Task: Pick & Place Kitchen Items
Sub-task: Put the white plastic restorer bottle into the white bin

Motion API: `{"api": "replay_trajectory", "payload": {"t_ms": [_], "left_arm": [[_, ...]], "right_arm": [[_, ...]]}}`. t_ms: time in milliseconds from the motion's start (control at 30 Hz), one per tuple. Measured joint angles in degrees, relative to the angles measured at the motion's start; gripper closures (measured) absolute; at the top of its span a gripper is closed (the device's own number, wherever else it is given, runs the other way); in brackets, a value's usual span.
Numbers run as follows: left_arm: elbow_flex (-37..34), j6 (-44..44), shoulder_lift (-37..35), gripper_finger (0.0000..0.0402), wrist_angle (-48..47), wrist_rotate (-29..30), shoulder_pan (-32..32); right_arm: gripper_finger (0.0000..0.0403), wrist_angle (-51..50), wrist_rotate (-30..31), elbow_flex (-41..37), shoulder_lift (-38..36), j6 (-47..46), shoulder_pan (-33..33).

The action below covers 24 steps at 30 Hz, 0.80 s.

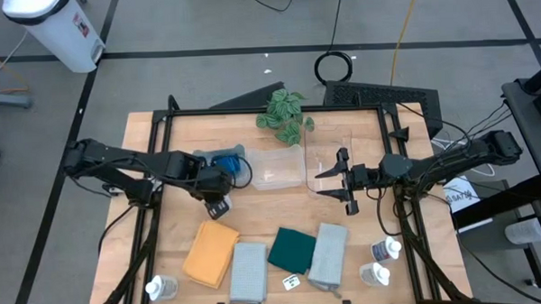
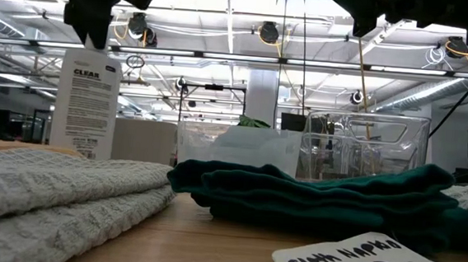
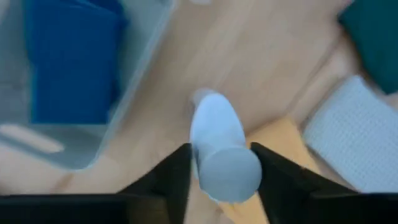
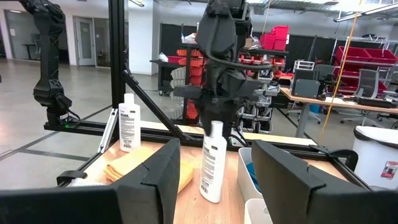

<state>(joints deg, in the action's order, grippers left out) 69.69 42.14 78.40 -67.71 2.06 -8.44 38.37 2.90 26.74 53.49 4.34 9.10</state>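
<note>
Bench [image 1: 184, 141]: three bins in row mid-back, plant [image 1: 283, 115] just behind middle bin [image 1: 277, 168]. Sponges [image 1: 224, 163] in left bin [image 1: 239, 153]. Left gripper [image 1: 218, 206] just before left bin, bottle [image 1: 220, 207] between fingers. Right gripper [image 1: 335, 181] at right bin [image 1: 329, 154]. Four cloths in row along front. One bottle front-left corner [image 1: 160, 287], two front-right [image 1: 383, 261].

Two dark, jointed arms trail black cables; each gripper has two flat black fingers.
</note>
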Motion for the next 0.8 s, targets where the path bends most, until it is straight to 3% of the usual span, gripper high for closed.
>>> {"api": "replay_trajectory", "payload": {"t_ms": [200,333,500,600,700,800], "left_arm": [[0.03,-4.11,-0.57,0.0129,3.18,3.25,0.51],[0.05,-1.12,-3.27,0.0097,3.35,14.48,-2.61],[-0.12,3.49,-9.53,0.0078,3.43,31.65,-13.10],[-3.63,7.61,-12.57,0.0077,4.48,39.72,-21.06],[-9.43,13.07,-13.98,0.0076,4.87,43.16,-26.13],[-15.05,17.14,-14.18,0.0076,4.71,42.11,-27.99]], "right_arm": [[0.0232,-0.04,0.00,0.00,0.00,0.00,0.00],[0.0232,-0.41,0.00,0.00,-0.01,-0.01,0.00],[0.0232,-0.94,0.00,0.00,0.00,-0.61,0.00],[0.0232,-0.91,0.00,0.00,0.00,-0.63,0.00],[0.0232,-0.98,-0.01,0.00,-0.02,-0.63,0.00],[0.0232,-1.27,-0.02,0.00,-0.02,-0.63,0.00]]}}
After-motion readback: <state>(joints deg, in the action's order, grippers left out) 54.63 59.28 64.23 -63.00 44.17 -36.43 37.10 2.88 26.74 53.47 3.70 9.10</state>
